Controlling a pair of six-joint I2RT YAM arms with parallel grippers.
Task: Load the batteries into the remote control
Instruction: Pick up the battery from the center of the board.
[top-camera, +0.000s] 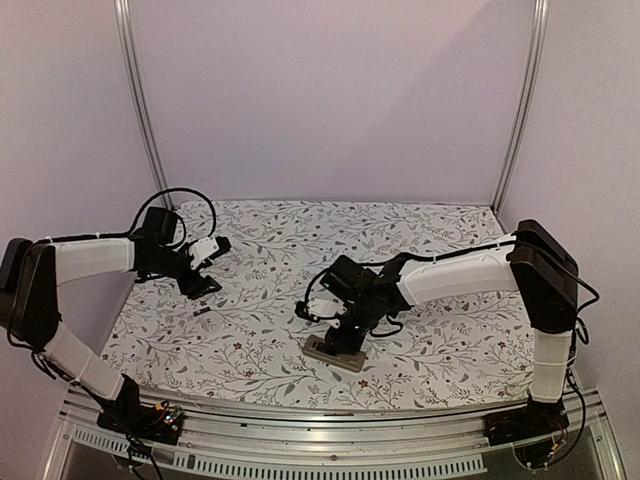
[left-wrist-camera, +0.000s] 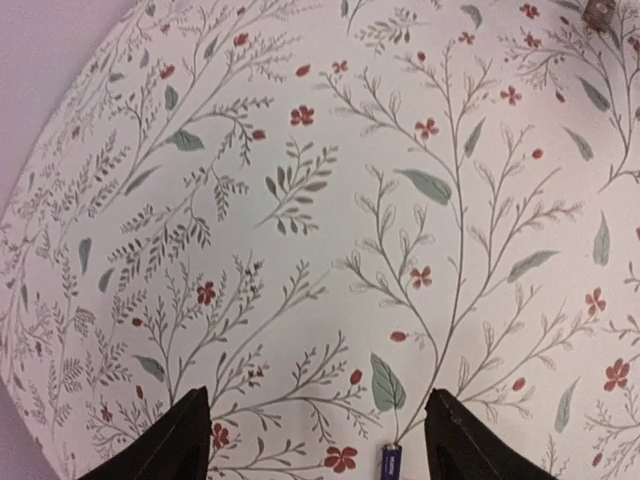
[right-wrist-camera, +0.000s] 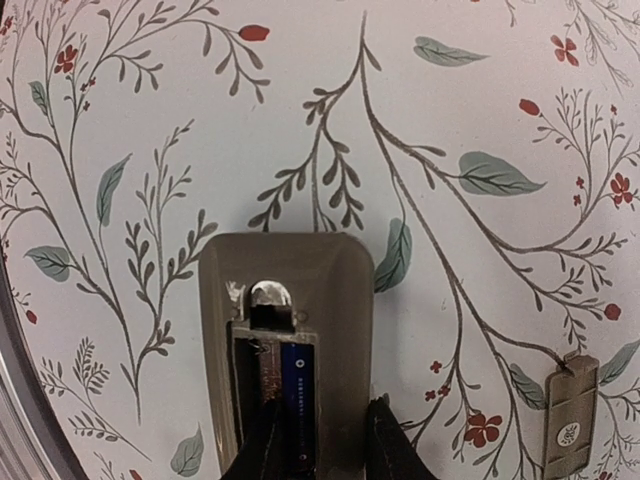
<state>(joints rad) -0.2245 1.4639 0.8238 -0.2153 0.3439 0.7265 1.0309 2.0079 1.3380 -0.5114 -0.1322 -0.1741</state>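
Observation:
The remote control (top-camera: 335, 352) lies back up near the front middle of the table. In the right wrist view its greyish-tan back (right-wrist-camera: 340, 290) shows the open recess with one blue battery (right-wrist-camera: 297, 400) in the right slot; the left slot looks empty. My right gripper (right-wrist-camera: 325, 450) grips it, its jaws a little apart, astride that battery and the remote's right wall. The second battery (top-camera: 201, 311) lies loose on the cloth at the left. My left gripper (left-wrist-camera: 315, 450) is wide open above it, the battery (left-wrist-camera: 390, 462) nearer the right finger.
A tan battery cover (right-wrist-camera: 570, 425) lies on the floral cloth behind the remote. A small tan thing (left-wrist-camera: 600, 12) shows at the top right edge of the left wrist view. Purple walls close in the back and sides.

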